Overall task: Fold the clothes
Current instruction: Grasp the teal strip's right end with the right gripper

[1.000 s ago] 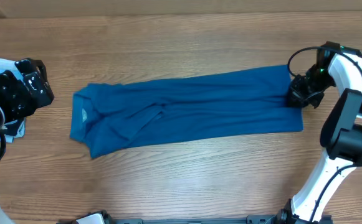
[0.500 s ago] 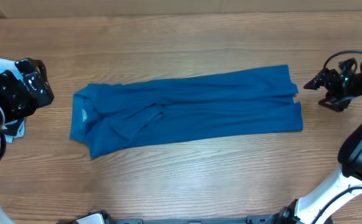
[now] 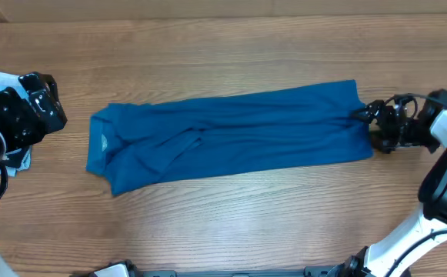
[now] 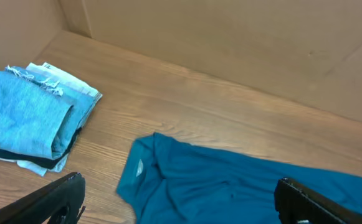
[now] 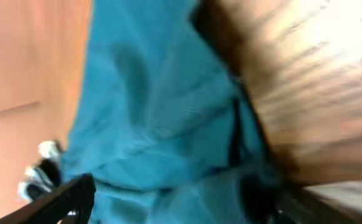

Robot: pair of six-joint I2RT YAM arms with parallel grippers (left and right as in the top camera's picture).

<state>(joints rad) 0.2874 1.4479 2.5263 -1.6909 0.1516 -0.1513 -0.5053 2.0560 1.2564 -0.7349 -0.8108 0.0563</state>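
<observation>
The teal-blue shirt (image 3: pixel 231 135) lies on the wooden table as a long strip, collar end at the left (image 3: pixel 101 143) and hem end at the right. My right gripper (image 3: pixel 368 129) is at the hem end, level with the table. In the right wrist view its fingers stand wide apart, with the shirt's edge (image 5: pixel 162 112) between them; that view is blurred, and the gripper (image 5: pixel 181 194) reads as open. My left gripper (image 3: pixel 54 100) hovers open off the collar end, clear of the shirt. The left wrist view shows the collar (image 4: pixel 140 168) ahead of its spread fingers (image 4: pixel 56 199).
A stack of pale blue denim (image 4: pixel 25 118) sits at the far left of the table, partly under my left arm (image 3: pixel 0 123) in the overhead view. A brown wall (image 4: pixel 230 37) runs along the table's far edge.
My right gripper opened off the shirt's right end, drew away to the right, then came back to the hem edge. The left arm has not moved.
</observation>
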